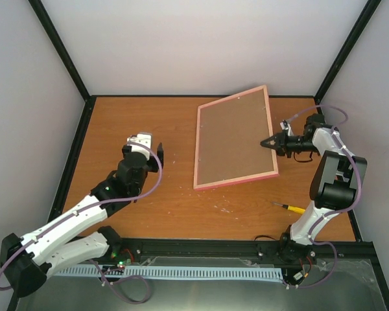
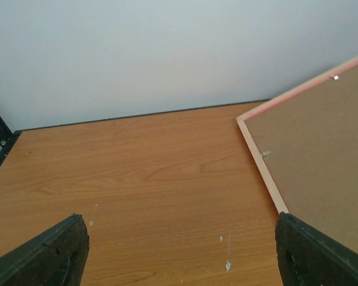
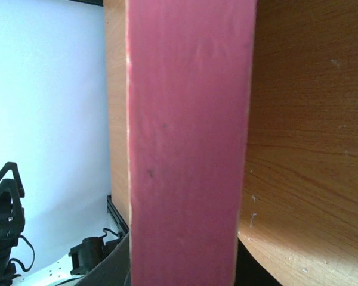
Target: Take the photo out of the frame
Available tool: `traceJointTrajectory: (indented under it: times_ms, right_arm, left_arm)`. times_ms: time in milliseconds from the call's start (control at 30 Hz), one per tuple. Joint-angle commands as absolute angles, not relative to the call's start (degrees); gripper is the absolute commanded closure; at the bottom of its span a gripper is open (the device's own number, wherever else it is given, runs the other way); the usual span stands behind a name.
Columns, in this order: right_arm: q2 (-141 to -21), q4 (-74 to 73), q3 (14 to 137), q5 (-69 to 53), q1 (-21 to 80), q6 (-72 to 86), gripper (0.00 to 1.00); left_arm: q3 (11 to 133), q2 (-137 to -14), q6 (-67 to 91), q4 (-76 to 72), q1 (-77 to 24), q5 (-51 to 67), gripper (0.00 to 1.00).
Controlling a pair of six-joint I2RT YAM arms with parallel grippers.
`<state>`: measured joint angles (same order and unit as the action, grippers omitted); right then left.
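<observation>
pink frame (image 1: 236,181) x1, back up, clenched by r gripper (image 1: 270,143); l gripper (image 1: 153,149) released; 1 screwdriver (image 1: 290,207) on table (image 1: 136,110).

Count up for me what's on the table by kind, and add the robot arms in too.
picture frame: 1
backing panel set in it: 1
screwdriver: 1
robot arms: 2, the left arm and the right arm
Total: 5
</observation>
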<state>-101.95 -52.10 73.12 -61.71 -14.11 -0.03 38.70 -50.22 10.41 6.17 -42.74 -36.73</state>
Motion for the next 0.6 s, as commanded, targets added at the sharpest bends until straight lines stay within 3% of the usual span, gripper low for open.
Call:
traceJointTrajectory:
  times_ms: [0,233,433,567]
  right_arm:
    - [-101.82,-50.64,70.84,-63.15,-13.80,-3.30,0.82]
    - [-105.40,-48.02,66.81,-61.73,-13.72,-6.57,0.77]
    - [-105.78,-46.62,64.00,-58.54,-13.67,-9.12,0.74]
    - [-105.47,-44.72,61.57,-57.02,-13.65,-9.95,0.71]
  left_arm:
    - [40.26,-52.06,11.42,7.30,-42.45,-33.88,0.15]
    - [39.59,-59.55,25.63,6.19,-42.38,-24.10,0.14]
    - [52.01,-83.08,36.36,11.60,-42.36,-14.91,0.29]
    - [58.58,-93.94,37.62,15.16,-42.22,-13.30,0.29]
